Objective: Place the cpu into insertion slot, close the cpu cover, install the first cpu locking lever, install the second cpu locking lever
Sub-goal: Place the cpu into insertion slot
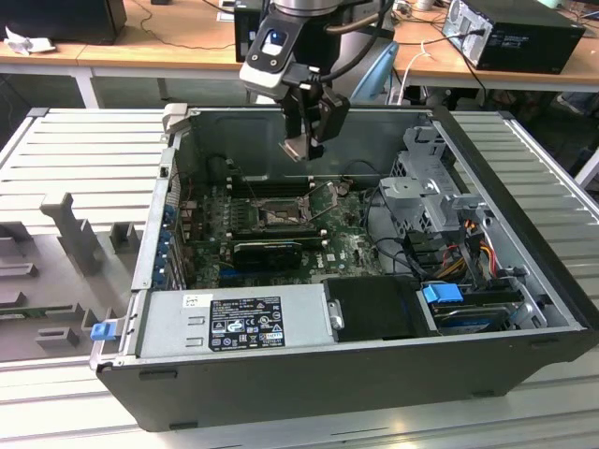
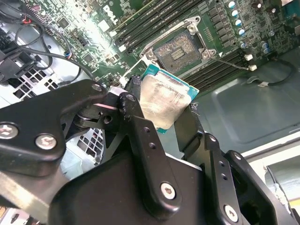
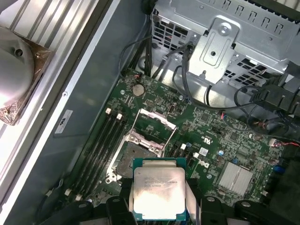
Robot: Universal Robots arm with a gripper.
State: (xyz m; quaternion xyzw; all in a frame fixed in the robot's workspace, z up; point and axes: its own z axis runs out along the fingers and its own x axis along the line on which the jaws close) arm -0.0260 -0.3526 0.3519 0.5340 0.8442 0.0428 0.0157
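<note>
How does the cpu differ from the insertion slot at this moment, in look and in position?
The cpu is held between the fingers above the board; the insertion slot sits fixed on the motherboard and is empty. The cpu shows a smooth, pale metal top with a green rim; the insertion slot is a dark recessed field inside a metal frame. Both are square.

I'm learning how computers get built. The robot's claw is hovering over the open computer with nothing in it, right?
Not quite. The gripper hovers over the open computer, but it is shut on the cpu, as the first wrist view shows.
</note>
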